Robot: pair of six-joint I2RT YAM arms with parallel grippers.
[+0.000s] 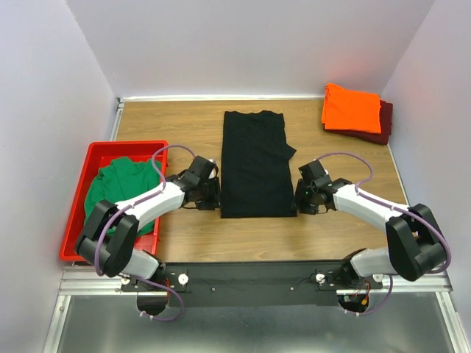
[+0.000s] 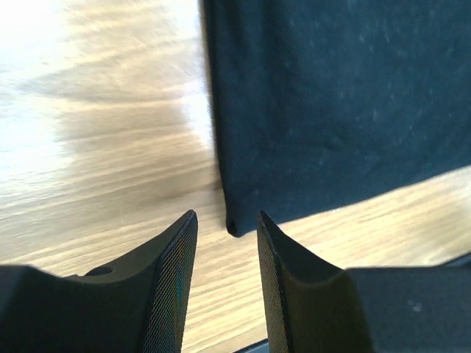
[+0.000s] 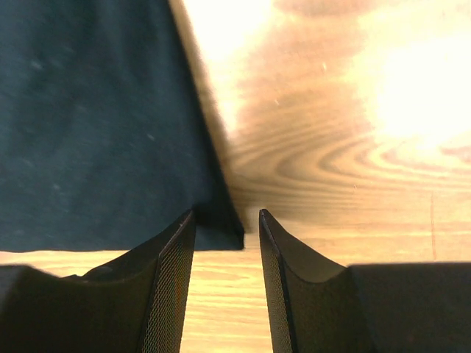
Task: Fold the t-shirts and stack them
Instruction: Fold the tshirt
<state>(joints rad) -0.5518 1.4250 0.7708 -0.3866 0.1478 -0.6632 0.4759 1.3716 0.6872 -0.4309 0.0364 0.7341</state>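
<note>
Already orange t-shirt (image 1: 352, 108) tops maroon t-shirt (image 1: 385, 123); black t-shirt (image 1: 254, 162) lies half-folded between my left claw (image 2: 227, 219) and right claw (image 3: 227, 215), both released; green t-shirt (image 1: 121, 187) waits.

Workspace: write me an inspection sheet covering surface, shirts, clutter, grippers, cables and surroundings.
Surface: wooden table, grain visible.
Job's things: black shirt lies flat mid-table, folded into a long strip; orange shirt folded on top of the maroon shirt in the far right corner; green shirt crumpled in the red tray at left.
Clutter: nothing seen.
Grippers: left gripper open at the black shirt's near left corner; right gripper open at its near right corner.
Cables: left purple cable and right purple cable loop above the arms.
Surroundings: white walls; metal frame at the near edge.
</note>
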